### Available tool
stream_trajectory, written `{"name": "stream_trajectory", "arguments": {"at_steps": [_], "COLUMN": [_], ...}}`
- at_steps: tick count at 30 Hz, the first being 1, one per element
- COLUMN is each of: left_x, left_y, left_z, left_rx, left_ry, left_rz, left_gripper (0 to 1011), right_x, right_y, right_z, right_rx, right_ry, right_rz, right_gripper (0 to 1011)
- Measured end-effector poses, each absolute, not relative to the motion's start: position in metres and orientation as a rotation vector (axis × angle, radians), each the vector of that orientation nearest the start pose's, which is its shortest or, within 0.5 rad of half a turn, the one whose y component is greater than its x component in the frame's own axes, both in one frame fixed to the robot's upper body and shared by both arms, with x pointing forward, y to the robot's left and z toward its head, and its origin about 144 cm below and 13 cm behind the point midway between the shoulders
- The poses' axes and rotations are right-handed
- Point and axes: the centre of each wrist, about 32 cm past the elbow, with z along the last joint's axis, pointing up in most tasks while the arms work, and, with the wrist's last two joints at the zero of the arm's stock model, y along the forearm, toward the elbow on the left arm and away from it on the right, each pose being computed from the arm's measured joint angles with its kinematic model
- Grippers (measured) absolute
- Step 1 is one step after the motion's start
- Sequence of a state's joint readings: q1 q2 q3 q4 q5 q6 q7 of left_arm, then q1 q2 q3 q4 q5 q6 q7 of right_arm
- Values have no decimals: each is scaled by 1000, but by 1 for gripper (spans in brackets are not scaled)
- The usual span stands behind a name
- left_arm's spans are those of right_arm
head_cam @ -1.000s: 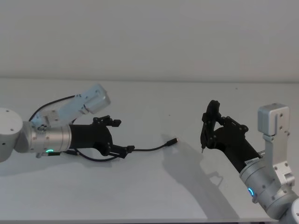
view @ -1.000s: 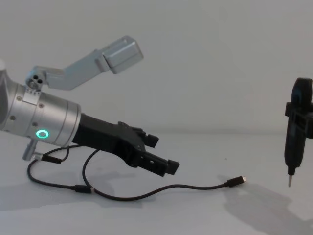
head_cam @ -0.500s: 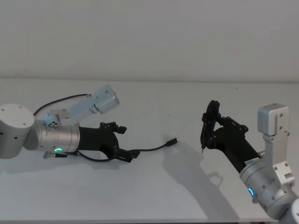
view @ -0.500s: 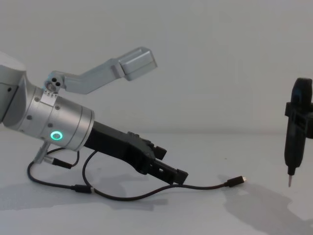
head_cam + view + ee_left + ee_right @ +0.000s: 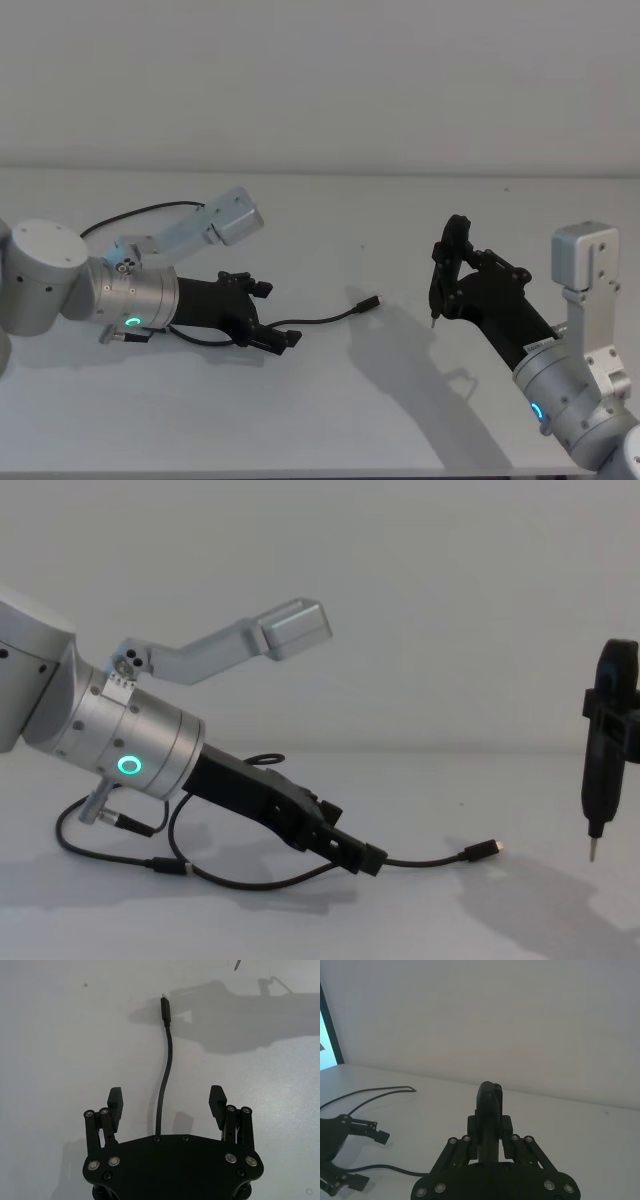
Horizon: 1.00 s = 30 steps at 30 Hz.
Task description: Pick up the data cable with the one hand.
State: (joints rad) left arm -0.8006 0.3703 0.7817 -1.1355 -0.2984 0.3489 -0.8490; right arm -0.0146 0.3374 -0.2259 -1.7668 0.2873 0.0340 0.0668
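Left gripper [image 5: 277,315] sits at lower left of the head view, angled down to the white table [image 5: 350,420], with a green ring [image 5: 129,766] lit on its silver wrist. Jaws are wide apart. In the left wrist view the fingers [image 5: 116,1097] straddle the data cable [image 5: 167,1060], one on each side, not closed on it. Cannot tell if the lower fingertip touches the cord in the chest view. The cable lies flat on the table. It loops under the wrist at the left, then runs right to its plug [image 5: 371,302] near frame centre; the plug's tip [image 5: 483,851] shows right of centre in the chest view. Right gripper [image 5: 447,275] hangs at mid right, well apart from the plug, jaws clamped on a dark pointed tool [image 5: 600,770] held upright above the table.
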Motion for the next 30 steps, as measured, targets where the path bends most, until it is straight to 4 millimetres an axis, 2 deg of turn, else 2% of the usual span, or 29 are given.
{"name": "stream_trajectory", "arguments": {"at_steps": [26,30], "left_x": [626,626], "left_y": [179,178], "left_z": [1240,1240], "left_rx": [586,587], "left_ry": [65,68], "left_rz": [344,344], "left_gripper": [1001,945], "right_x": [443,443], "right_y": [-237,-237], "right_z": [1189,1189], "right_rx": [26,26], "right_ry": [-75,-75], "right_rz": [-1229,-1229], "right_gripper": [274,275]}}
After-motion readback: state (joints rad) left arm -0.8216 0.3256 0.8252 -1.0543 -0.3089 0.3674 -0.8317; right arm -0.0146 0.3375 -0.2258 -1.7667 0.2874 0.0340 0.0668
